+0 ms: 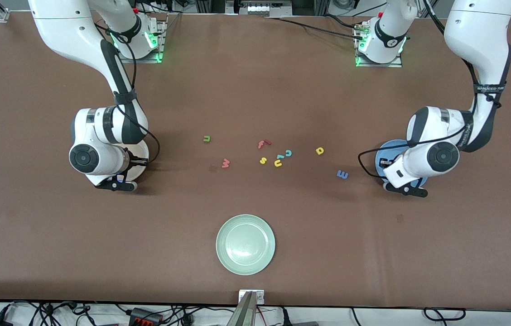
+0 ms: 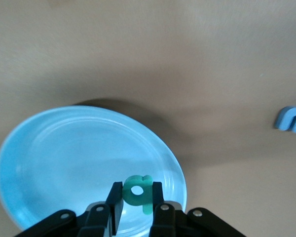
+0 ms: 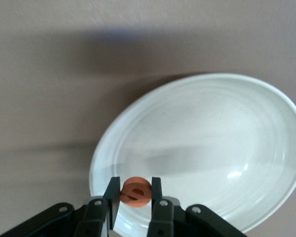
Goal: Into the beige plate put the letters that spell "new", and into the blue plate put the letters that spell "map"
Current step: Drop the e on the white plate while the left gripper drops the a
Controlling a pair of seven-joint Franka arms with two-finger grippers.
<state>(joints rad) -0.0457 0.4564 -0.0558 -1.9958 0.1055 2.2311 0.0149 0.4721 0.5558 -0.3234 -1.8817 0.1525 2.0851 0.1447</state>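
My left gripper (image 2: pixel 137 187) is shut on the teal a (image 2: pixel 138 191) and hangs over the blue plate (image 2: pixel 64 158), which lies at the left arm's end of the table (image 1: pixel 389 147). My right gripper (image 3: pixel 135 183) is shut on the orange e (image 3: pixel 135 193) above the rim of the beige plate (image 3: pixel 212 128), mostly hidden under that hand (image 1: pixel 134 174). On the mat between the plates lie the dark green n (image 1: pixel 207 139), the pinkish-red w (image 1: pixel 225 163), the yellow p (image 1: pixel 320 151) and the blue m (image 1: pixel 342 174), which also shows in the left wrist view (image 2: pixel 291 120).
A red f (image 1: pixel 263 144), a yellow s (image 1: pixel 262 160), a teal c (image 1: pixel 288 153) and a yellow u-shaped letter (image 1: pixel 278 163) lie clustered mid-table. A pale green plate (image 1: pixel 245 244) sits nearer the front camera, near the table's front edge.
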